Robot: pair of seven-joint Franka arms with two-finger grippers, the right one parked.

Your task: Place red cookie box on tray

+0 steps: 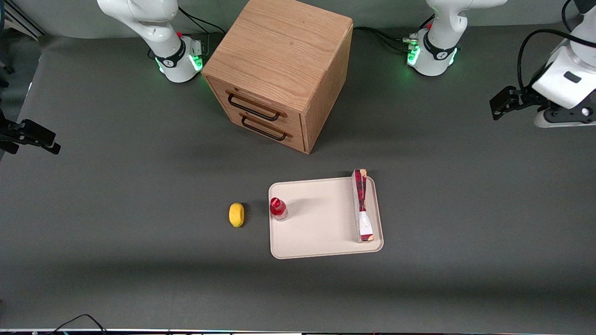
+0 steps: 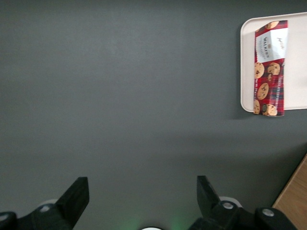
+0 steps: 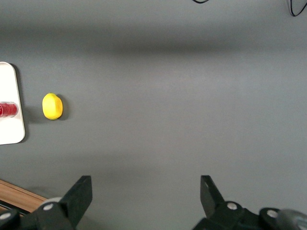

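Note:
The red cookie box stands on its long narrow side on the cream tray, along the tray's edge toward the working arm's end. Its end farther from the front camera juts slightly over the rim. The white label patch sits at the end nearer the front camera. My left gripper hangs open and empty above bare table, well away from the box toward the working arm's end of the table. Nothing touches the box.
A small red-capped bottle stands on the tray at the edge toward the parked arm. A yellow lemon-like object lies on the table beside it. A wooden two-drawer cabinet stands farther from the front camera than the tray.

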